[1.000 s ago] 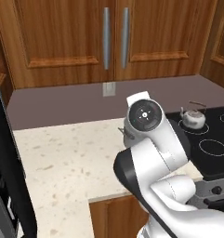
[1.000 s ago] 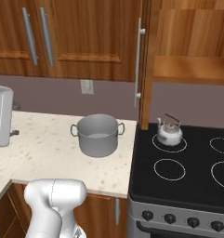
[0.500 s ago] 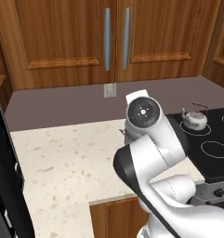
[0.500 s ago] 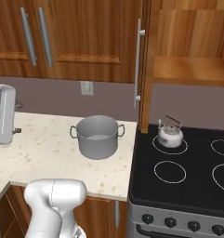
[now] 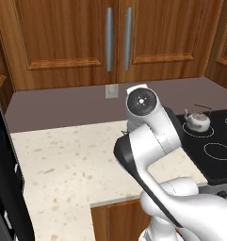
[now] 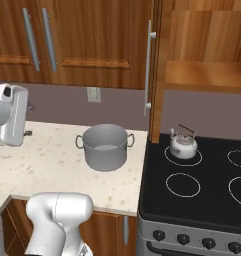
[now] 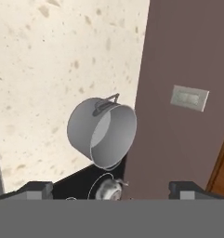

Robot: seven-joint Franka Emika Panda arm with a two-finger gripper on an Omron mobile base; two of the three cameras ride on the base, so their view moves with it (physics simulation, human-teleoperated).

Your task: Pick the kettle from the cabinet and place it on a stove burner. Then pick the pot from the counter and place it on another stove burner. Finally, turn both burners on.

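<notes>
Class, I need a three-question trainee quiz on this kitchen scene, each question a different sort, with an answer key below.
1. True or false: the kettle stands on a stove burner.
2. Where is the pot? A) in the cabinet B) on the counter C) on a burner
3. Fill in: the gripper jaws are ____.

Key: 1 true. 2 B. 3 open, holding nothing.

pot (image 7: 102,135) hidden behind arm in left base view, kettle (image 7: 108,191) cut off in hand view
</notes>
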